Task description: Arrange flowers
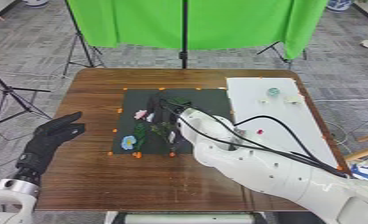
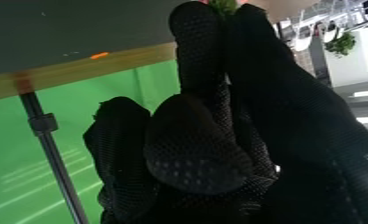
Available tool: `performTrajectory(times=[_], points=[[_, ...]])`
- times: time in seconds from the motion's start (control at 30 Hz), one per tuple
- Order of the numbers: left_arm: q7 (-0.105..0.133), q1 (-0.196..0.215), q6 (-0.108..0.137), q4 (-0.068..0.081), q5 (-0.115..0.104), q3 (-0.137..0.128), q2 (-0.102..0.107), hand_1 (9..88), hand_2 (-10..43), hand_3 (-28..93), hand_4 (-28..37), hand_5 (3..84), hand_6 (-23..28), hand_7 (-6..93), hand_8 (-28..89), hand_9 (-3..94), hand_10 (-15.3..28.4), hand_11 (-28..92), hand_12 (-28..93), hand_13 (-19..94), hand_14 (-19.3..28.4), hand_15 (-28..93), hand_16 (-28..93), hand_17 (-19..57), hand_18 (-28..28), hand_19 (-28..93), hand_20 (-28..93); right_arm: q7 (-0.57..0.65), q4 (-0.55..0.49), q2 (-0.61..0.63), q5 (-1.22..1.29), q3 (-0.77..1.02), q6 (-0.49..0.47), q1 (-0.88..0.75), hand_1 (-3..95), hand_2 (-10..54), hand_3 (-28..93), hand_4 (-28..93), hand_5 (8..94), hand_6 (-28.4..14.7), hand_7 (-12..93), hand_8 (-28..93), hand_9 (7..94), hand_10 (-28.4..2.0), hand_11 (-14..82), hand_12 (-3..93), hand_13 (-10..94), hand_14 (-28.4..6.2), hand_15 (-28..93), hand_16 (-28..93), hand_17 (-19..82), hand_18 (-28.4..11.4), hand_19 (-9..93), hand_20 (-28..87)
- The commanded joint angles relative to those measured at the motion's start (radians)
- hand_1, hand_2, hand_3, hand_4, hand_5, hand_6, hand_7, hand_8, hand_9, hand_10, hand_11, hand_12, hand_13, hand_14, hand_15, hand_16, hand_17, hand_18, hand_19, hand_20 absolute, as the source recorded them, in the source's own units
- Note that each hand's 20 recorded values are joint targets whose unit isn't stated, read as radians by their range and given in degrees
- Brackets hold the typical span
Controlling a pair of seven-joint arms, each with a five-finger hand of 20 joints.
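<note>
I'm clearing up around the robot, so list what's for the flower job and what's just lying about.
Likely for the job:
- blue flower
- pink flower
- dark mat under them
- right hand, over the mat

Probably just around:
- green cloth behind the table
- stand in front of the cloth

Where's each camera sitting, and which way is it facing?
Head view: on the robot's head, facing forward and down at the table; left hand and right arm show.
Right wrist view: on the right arm's wrist, facing out along the right hand, greenery between its fingertips.
Shared: the right hand, green cloth and dark mat.
</note>
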Motion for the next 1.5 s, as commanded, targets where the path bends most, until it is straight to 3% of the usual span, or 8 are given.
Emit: performTrajectory(times=[0.03,0.3,0.47,0.67,1.5], points=[[-0.004,0.008,-0.014,0.006,0.000,-0.001,-0.010,37.4,-6.5,65,-8.0,42.7,5.4,9.3,-7,47.2,14.2,17,9,40,17.2,15,-3,9.0,14.3,16,16,0.009,-0.001,-0.001,-0.003,0.010,-0.060,-0.004,60.6,-9.5,59,-17,72.0,0.7,26,6,83.5,-8.2,6.7,40.4,90,0.4,65,33,62,-14.1,93,60],[-0.002,0.008,-0.013,0.006,0.002,-0.002,-0.012,37.2,-6.8,65,-8.1,42.7,5.3,9.3,-7,47.1,14.1,17,9,40,17.4,15,-3,9.0,14.3,16,16,0.010,0.002,0.004,-0.015,0.016,-0.101,-0.004,58.3,-9.5,59,-17,67.5,0.1,25,6,78.8,-8.9,5.7,38.2,88,-0.2,66,32,60,-14.4,93,59],[-0.002,0.010,-0.014,0.005,0.002,-0.003,-0.012,37.4,-6.7,65,-8.1,42.6,5.3,9.3,-7,47.1,14.2,17,9,40,17.3,15,-3,9.0,14.3,16,16,0.005,-0.007,0.011,-0.002,0.028,-0.118,-0.004,53.7,-9.5,64,-18,65.6,0.3,23,4,74.0,-10.0,11.4,32.4,87,-0.2,66,32,59,-14.4,93,59],[-0.001,0.015,-0.014,0.002,0.002,-0.006,-0.015,37.2,-7.0,65,-8.0,42.7,5.3,9.2,-7,47.0,14.1,16,10,40,17.3,15,-3,9.0,14.3,16,16,-0.003,-0.017,0.019,-0.004,0.044,-0.149,0.003,48.3,-9.5,70,-19,61.9,2.3,21,-11,69.6,-11.8,17.3,22.0,87,-0.5,65,32,59,-14.5,93,58],[-0.008,0.029,-0.014,-0.007,0.001,-0.016,-0.015,37.3,-7.1,65,-8.2,42.7,5.1,9.2,-6,47.1,14.0,16,10,39,17.3,15,-3,9.0,14.3,16,16,-0.049,-0.054,0.061,-0.047,0.063,-0.215,0.009,45.3,-9.5,71,-19,58.6,4.4,19,-11,63.2,-13.2,14.9,21.3,86,-0.9,65,31,58,-14.6,93,57]])
